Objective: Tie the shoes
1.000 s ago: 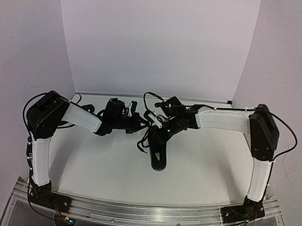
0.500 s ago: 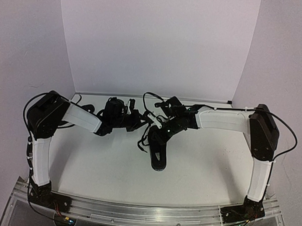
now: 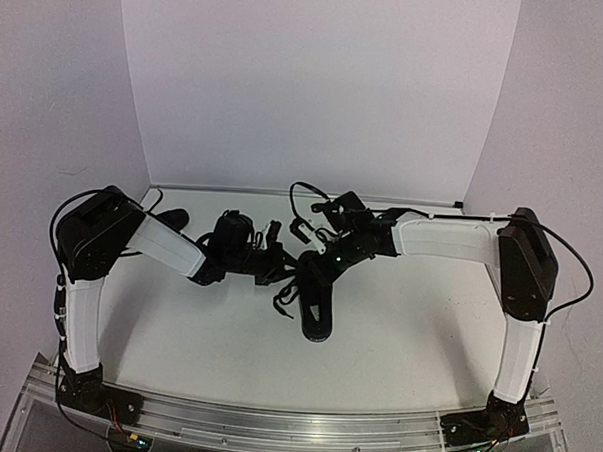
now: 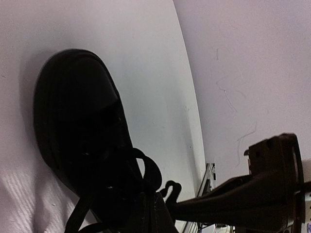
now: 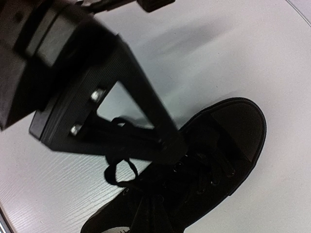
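Note:
One black shoe lies mid-table, toe away from the arms' bases, its laces loose at the far end. It also shows in the left wrist view and the right wrist view. My left gripper and right gripper meet over the lace end. The left gripper is shut on a lace whose loop rises from its tips. The right gripper looks shut on a lace among the eyelets; a lace loop lies beside it. A second dark shoe lies at the back left, half hidden by the left arm.
White walls close the table at the back and both sides. The aluminium rail with both arm bases runs along the near edge. The left gripper's body fills the upper left of the right wrist view, close above the shoe.
My left gripper has moved nearer and lower, close to the shoe's laces and the right gripper. The right gripper has shifted only slightly. The shoe stays in place.

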You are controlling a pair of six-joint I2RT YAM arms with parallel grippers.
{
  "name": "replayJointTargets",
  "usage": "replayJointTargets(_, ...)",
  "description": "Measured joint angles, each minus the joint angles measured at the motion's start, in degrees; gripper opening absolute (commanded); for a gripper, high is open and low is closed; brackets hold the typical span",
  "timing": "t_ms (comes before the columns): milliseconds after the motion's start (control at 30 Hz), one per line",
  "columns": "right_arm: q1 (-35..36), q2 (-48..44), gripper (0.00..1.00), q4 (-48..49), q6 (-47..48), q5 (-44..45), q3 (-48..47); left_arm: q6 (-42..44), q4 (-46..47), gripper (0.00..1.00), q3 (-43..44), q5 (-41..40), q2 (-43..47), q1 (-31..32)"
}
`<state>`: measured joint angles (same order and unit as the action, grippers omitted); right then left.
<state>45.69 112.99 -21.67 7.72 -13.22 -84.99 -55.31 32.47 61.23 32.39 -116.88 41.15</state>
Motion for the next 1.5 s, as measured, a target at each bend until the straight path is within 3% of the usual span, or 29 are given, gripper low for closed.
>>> replayJointTargets(433, -1.49, -1.79, 0.02, 0.56, -1.62, 0.54, 0.15, -0.44, 1.99, 0.00, -1.11, 6.17, 0.00, 3.54)
replayJointTargets(733, -2.34, -2.45, 0.33, 1.34, -4.57, -0.95, 1.75, -2.01, 4.82, 0.00, -2.77, 8.52, -0.01, 3.82)
replayJointTargets(1167, -5.81, -15.76, 0.33, 5.29, -14.41, -10.90, 16.31, -7.81, 13.55, 0.00, -2.78, 9.52, -3.90, 3.32)
replayJointTargets(1500, -5.79, -13.55, 0.30, 14.47, -20.45, -21.01, 22.40, -9.09, 15.71, 0.00, -2.78, 9.61, -3.96, 3.16)
